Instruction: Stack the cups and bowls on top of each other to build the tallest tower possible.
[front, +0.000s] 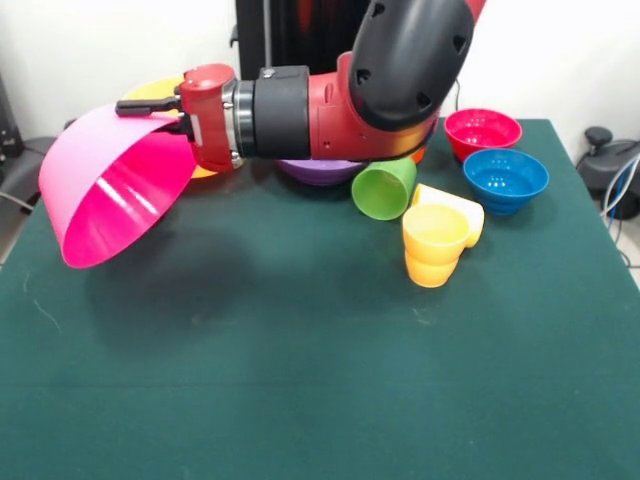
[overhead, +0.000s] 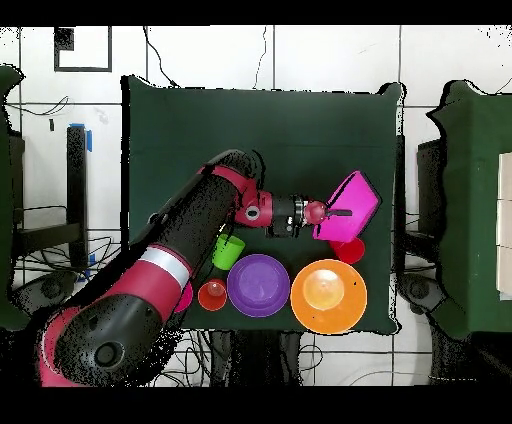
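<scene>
My gripper (front: 165, 120) is shut on the rim of the big hot pink bowl (front: 110, 190) and holds it tipped on its side above the table's left part; the overhead view shows the gripper (overhead: 325, 212) and bowl (overhead: 350, 205) too. The purple bowl (front: 320, 172) (overhead: 258, 285) and orange bowl (front: 150, 90) (overhead: 328, 295) stand behind the arm. A green cup (front: 385, 188) (overhead: 228, 250) lies on its side. An orange cup (front: 435, 240) stands upright against a lying yellow cup (front: 460, 205). The crimson-pink bowl (front: 482, 130) and blue bowl (front: 505, 180) stand at the right.
A small red cup (overhead: 212, 295) stands beside the purple bowl near the robot's base. Another small red round thing (overhead: 348, 250) shows just under the pink bowl. The arm (front: 330, 110) stretches across the back of the dark green table (front: 300, 380).
</scene>
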